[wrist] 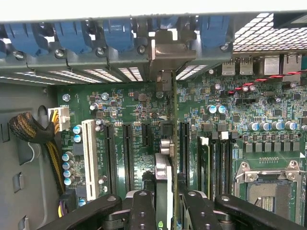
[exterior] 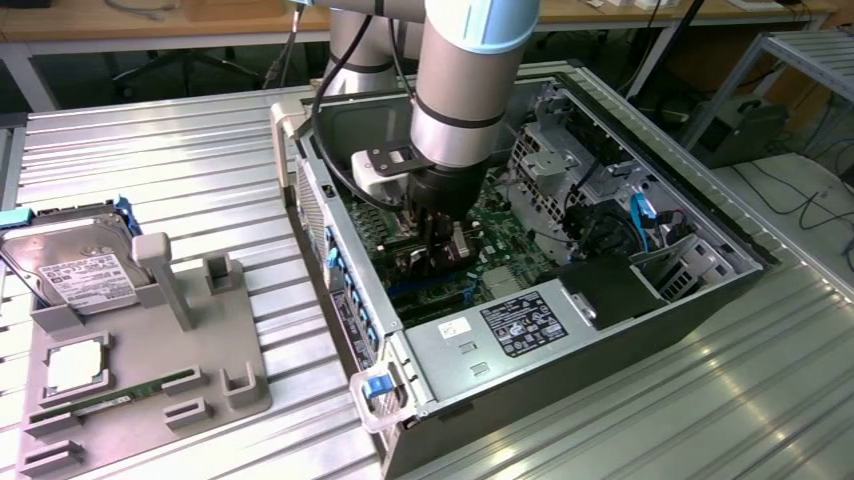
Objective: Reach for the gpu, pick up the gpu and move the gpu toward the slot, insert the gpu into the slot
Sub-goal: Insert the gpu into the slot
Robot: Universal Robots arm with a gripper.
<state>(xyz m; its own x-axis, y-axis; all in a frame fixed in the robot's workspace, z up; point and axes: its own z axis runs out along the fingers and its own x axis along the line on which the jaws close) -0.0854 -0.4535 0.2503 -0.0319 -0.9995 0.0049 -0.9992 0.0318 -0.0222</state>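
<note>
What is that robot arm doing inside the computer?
The robot arm has reached down into an open computer case on a metal table. Its gripper is shut on the gpu, a thin card seen edge-on, holding it upright over the green motherboard. The card's metal end sits up against the back wall of the case. Whether it is pushed fully home can't be told. On a grey tray beside the case lie a hard drive and a memory stick.

Robotics laboratory or workshop: a robot arm [exterior: 461, 90] works over an open computer case [exterior: 561, 250] on a ribbed metal bench [exterior: 160, 170], with wooden desks [exterior: 147, 20] and trailing cables [exterior: 787, 195] behind.
</note>
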